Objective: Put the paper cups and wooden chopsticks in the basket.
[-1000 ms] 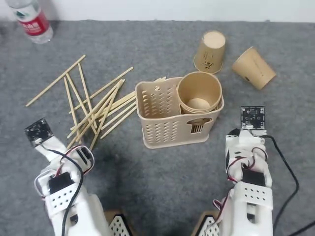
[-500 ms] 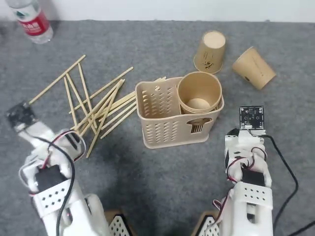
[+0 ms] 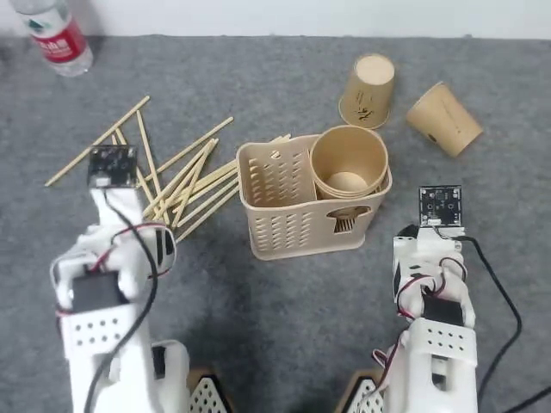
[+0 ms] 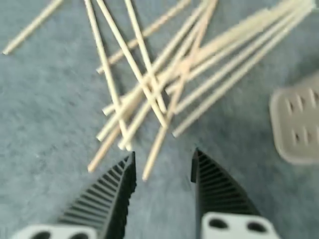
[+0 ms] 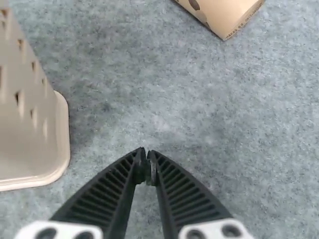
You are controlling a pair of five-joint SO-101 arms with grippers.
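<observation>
While left jaws gape by scattered chopsticks [image 4: 149,94], right jaws clenched empty, two cups [image 3: 368,90] outside one basket [image 3: 284,228]

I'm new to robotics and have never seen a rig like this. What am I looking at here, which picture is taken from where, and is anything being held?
This is a pair of small robot arms, the left arm and the right arm, each ending in a two-fingered gripper. One picture comes from a fixed camera looking down from overhead. The other two come from cameras on the arms' wrists, looking along the fingers. On the grey carpet stands a basket with stacked paper cups inside. Beyond it are a loose cup and a second loose cup. There is also a scatter of wooden chopsticks and a bottle. The left gripper is open at the near ends of the chopsticks. The right gripper is shut on nothing, beside the basket. Nothing is held.
</observation>
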